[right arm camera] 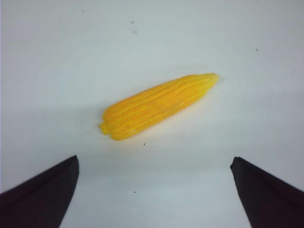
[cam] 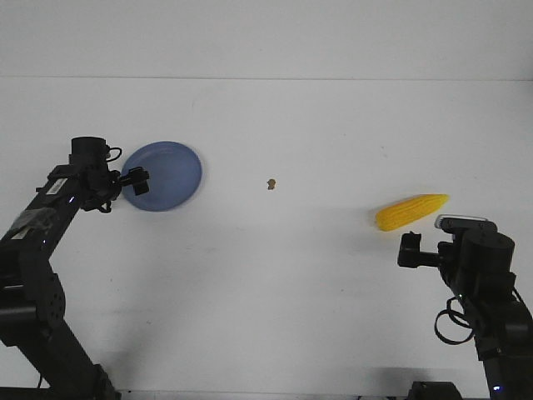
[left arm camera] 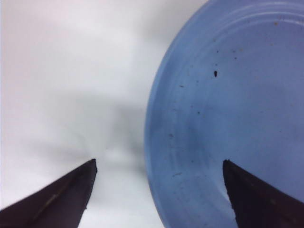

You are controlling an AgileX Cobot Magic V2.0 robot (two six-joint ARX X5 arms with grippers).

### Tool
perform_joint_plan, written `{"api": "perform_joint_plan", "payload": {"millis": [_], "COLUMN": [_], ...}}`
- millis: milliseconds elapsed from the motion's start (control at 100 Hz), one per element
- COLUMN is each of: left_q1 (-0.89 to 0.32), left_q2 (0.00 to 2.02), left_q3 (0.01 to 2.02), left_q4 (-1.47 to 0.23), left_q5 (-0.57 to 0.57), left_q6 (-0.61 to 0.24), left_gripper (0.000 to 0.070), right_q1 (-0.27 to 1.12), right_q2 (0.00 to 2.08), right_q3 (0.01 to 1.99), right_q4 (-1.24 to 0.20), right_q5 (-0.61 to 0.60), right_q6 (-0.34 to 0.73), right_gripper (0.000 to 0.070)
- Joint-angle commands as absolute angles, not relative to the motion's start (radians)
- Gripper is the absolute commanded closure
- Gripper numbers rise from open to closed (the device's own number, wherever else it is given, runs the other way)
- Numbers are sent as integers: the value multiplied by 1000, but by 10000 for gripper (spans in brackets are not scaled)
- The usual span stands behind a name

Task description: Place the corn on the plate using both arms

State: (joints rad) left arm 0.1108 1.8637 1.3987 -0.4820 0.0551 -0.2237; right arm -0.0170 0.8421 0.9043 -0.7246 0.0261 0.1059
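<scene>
Both grippers gape: the right gripper [right arm camera: 154, 190] should straddle the bright yellow tapered corn cob [right arm camera: 156, 106] midway; the left gripper [left arm camera: 159, 190] brackets the round periwinkle-blue plate's [left arm camera: 228, 118] rim.

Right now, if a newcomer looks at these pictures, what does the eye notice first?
The bright yellow corn stands out first, lying on the white table at the robot's right, just ahead of the open right gripper. Next comes the blue plate at the left, with the open left gripper straddling its rim. A tiny brown speck lies between them.
</scene>
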Motion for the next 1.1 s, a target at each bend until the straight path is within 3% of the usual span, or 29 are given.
{"api": "perform_joint_plan", "payload": {"millis": [0,430,480,580,640,770,920,1090], "left_q1": [114,114,114,114,114,114,120,138], "left_q2": [1889,1913,1914,1914,1914,1914,1905,1859], "left_q3": [1420,1420,1420,1420,1420,1420,1420,1420], "left_q4": [-480,-479,-482,-486,-488,-492,-490,-470], "left_q5": [56,56,56,56,56,56,88,227], "left_q6": [-222,-221,-221,-218,-218,-218,-218,-233], "left_gripper": [157,179,252,517,612,697,694,694], "right_q1": [-19,-19,-19,-19,-19,-19,-19,-19], "right_q2": [844,844,844,844,844,844,844,844], "right_q3": [919,919,919,919,919,919,919,919], "right_q4": [-719,-719,-719,-719,-719,-719,-719,-719], "right_q5": [25,25,25,25,25,25,25,25], "right_q6": [116,116,116,116,116,116,115,116], "right_gripper": [25,25,25,25,25,25,25,25]}}
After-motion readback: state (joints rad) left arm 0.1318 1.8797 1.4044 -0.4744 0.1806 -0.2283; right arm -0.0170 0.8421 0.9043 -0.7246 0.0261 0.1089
